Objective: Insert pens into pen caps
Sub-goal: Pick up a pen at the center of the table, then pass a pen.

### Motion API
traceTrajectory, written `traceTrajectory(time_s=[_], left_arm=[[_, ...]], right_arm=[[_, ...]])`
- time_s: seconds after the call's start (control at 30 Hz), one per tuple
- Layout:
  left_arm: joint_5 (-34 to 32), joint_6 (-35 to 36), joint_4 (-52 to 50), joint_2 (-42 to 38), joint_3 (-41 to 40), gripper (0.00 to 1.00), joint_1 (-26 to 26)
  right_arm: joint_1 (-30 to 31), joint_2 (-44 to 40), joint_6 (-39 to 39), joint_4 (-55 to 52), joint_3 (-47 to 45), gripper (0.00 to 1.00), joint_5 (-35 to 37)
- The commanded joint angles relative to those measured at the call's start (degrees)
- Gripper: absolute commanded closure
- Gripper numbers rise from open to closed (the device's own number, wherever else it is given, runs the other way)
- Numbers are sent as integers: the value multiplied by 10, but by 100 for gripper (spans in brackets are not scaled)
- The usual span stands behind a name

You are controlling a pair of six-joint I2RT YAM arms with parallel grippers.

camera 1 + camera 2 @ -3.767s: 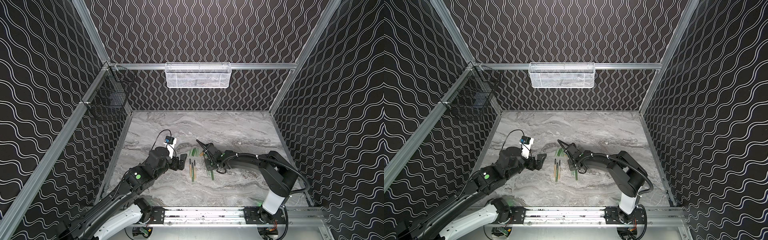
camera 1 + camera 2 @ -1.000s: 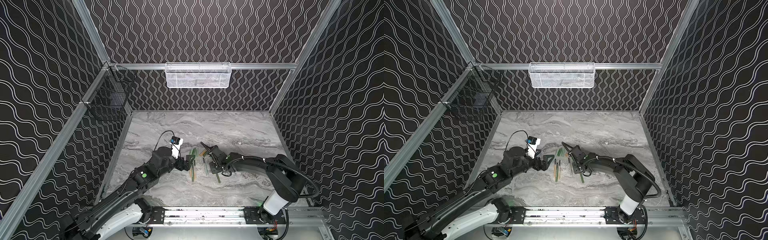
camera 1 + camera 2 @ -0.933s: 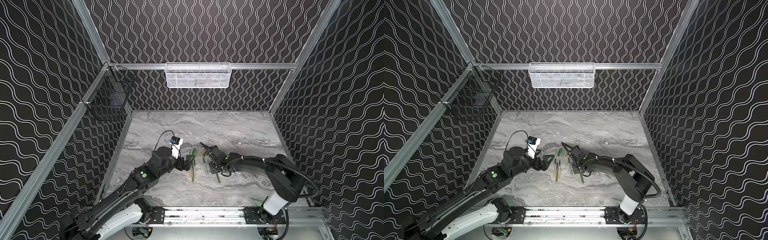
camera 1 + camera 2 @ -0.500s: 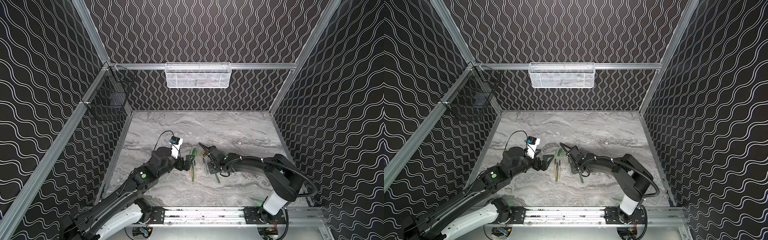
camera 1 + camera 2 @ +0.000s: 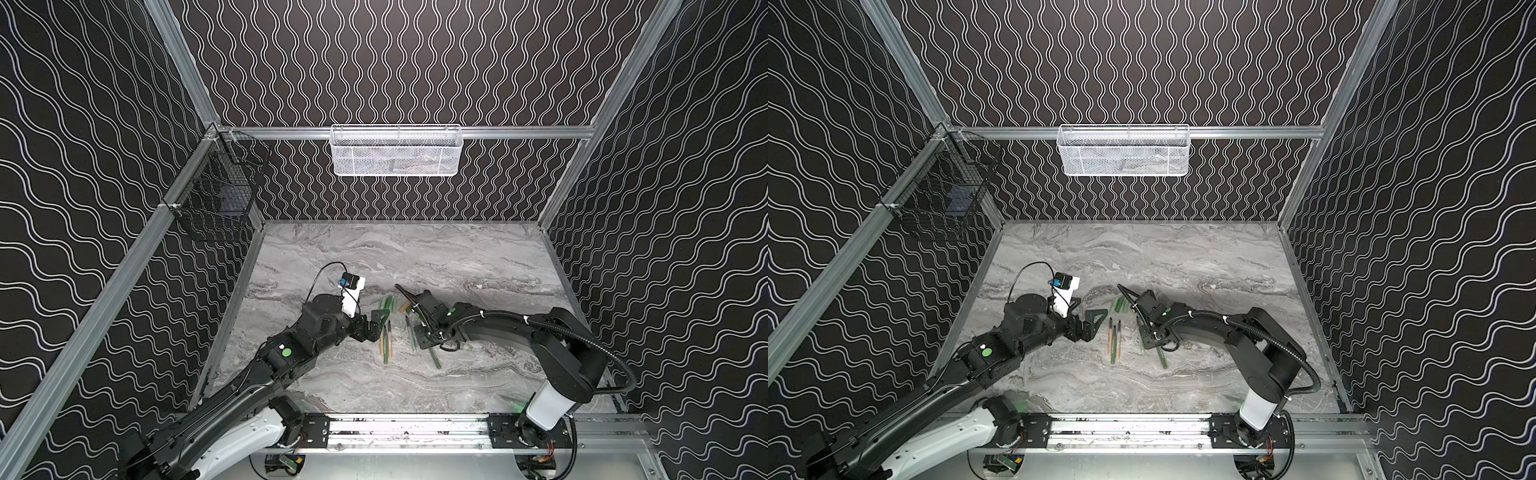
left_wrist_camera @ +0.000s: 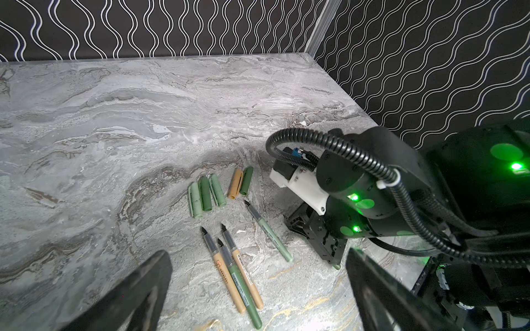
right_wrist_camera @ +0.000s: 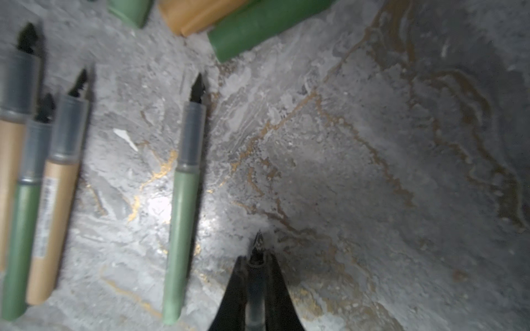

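To your left, the left gripper (image 5: 376, 323) hangs high over the marble table (image 5: 415, 257), jaws spread wide with nothing between them. Just right of it lie three pens (image 6: 241, 283) side by side and touching (two tan barrels with a dark green one between), their dark tips pointing toward the back wall. Beyond those tips sits a row of three green caps (image 6: 205, 195) pressed together, and next to them a tan cap (image 6: 235, 183) touches a dark green cap (image 6: 246, 180). Further right you have a pale green pen (image 6: 269, 232) lying alone, its tip just short of those last two caps. Then comes the right gripper (image 7: 256, 259), down at the table and clamped on a fifth pen (image 5: 435, 358). Its wrist view shows the dark tip poking out between the closed jaws, and in both top views the green barrel trails out toward the near rail. Whether that pen is clear of the marble you cannot tell.
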Motion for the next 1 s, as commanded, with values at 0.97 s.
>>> traceTrajectory(time_s=[0.97], left_arm=[[232, -25, 301, 3, -104, 1, 1]], right_arm=[[-72, -226, -73, 283, -39, 90, -284]])
